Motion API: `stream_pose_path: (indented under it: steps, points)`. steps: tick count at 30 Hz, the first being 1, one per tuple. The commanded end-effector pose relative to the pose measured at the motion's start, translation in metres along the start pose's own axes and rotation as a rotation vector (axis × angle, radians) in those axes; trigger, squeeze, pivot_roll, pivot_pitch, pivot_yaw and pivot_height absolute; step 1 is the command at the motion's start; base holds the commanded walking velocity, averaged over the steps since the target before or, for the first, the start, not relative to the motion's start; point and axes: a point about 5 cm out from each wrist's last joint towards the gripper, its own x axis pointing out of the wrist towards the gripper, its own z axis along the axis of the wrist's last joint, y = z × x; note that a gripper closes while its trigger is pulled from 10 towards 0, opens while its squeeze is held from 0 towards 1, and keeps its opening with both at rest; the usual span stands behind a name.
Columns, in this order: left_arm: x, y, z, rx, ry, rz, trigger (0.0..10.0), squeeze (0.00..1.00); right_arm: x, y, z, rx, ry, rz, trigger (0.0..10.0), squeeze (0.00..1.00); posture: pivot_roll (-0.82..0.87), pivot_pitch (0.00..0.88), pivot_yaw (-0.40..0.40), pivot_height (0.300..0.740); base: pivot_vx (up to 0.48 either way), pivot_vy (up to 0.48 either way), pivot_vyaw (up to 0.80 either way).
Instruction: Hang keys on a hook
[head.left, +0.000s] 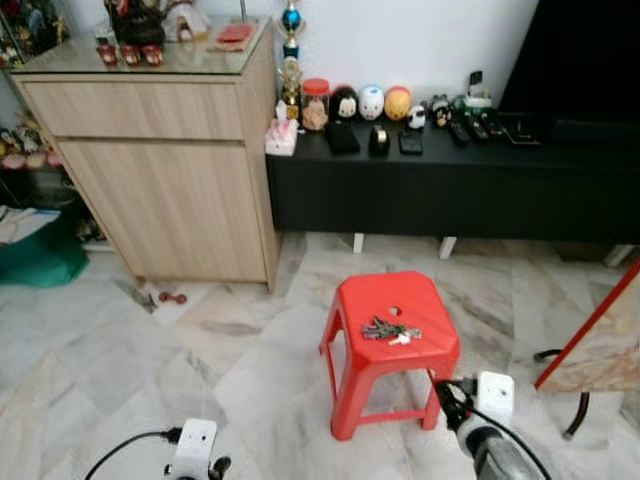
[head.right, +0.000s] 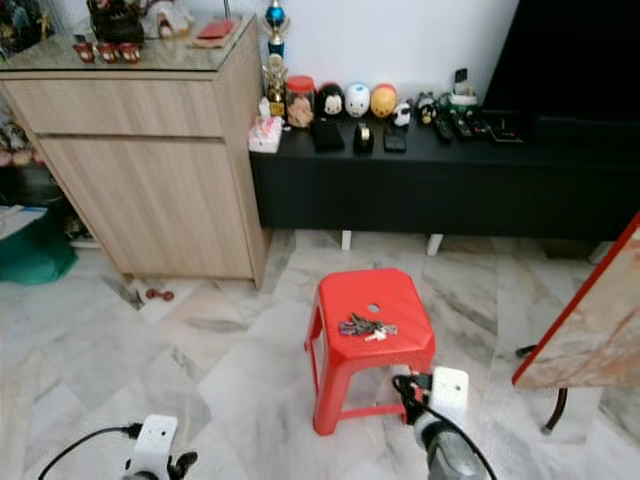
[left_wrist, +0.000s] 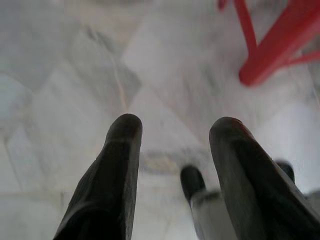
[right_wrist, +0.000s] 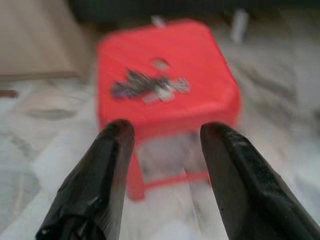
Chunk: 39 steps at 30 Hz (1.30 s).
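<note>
You have the keys (head.left: 390, 331) lying on top of the red stool (head.left: 432, 332), near its middle. Your right gripper (right_wrist: 162, 137) hangs just before the stool, its 2 fingers spread wide and empty. Your left gripper (left_wrist: 172, 132) hangs low over the marble floor (head.left: 120, 350), also spread wide.

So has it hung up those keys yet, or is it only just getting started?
Only starting. Nothing looks done: the keys lie untouched on the red stool. In hand: the right gripper is open and points at the stool from short of it, holding nothing. The left gripper hangs open over the floor. Left: picking the keys up and hanging them; I can't make out a hook from here.
</note>
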Motion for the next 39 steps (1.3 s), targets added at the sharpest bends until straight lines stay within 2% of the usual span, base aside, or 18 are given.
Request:
stream_pose_path:
  steps: [1, 6, 12, 17, 26, 39]
  points:
    - [0.001, 0.004, 0.006, -0.014, -0.038, 0.008, 10.0, 0.0, 0.003, 0.008, 0.012, -0.041, -0.069, 0.046, 10.0, 0.0, 0.03, 0.0, -0.015, 0.74, 0.0, 0.0, 0.0]
    - [-0.001, 0.003, 0.002, -0.035, -0.042, 0.004, 10.0, 0.0, 0.002, 0.015, 0.023, -0.047, -0.165, 0.068, 10.0, 0.0, 0.02, 0.0, -0.016, 0.74, 0.0, 0.0, 0.0]
    - [-0.013, 0.004, -0.033, -0.046, 0.09, 0.029, 10.0, 0.0, -0.002, 0.02, 0.022, -0.05, -0.194, 0.07, 10.0, 0.0, 0.0, 0.0, -0.017, 0.74, 0.0, 0.0, 0.0]
    - [-0.02, 0.006, -0.052, -0.045, 0.152, 0.031, 10.0, 0.0, -0.005, 0.02, 0.018, -0.06, -0.181, 0.073, 10.0, 0.0, 0.01, 0.0, -0.024, 0.74, 0.0, 0.0, 0.0]
    - [-0.023, 0.006, -0.058, -0.046, 0.186, 0.031, 10.0, 0.0, -0.006, 0.018, 0.015, -0.062, -0.164, 0.064, 10.0, 0.0, 0.01, 0.0, -0.031, 0.74, 0.216, 0.0, 0.0]
    - [-0.02, 0.007, -0.055, -0.046, 0.2, 0.032, 10.0, 0.0, -0.006, 0.013, 0.015, -0.081, -0.148, 0.062, 10.0, 0.0, 0.0, 0.0, -0.029, 0.74, 0.253, 0.0, 0.0]
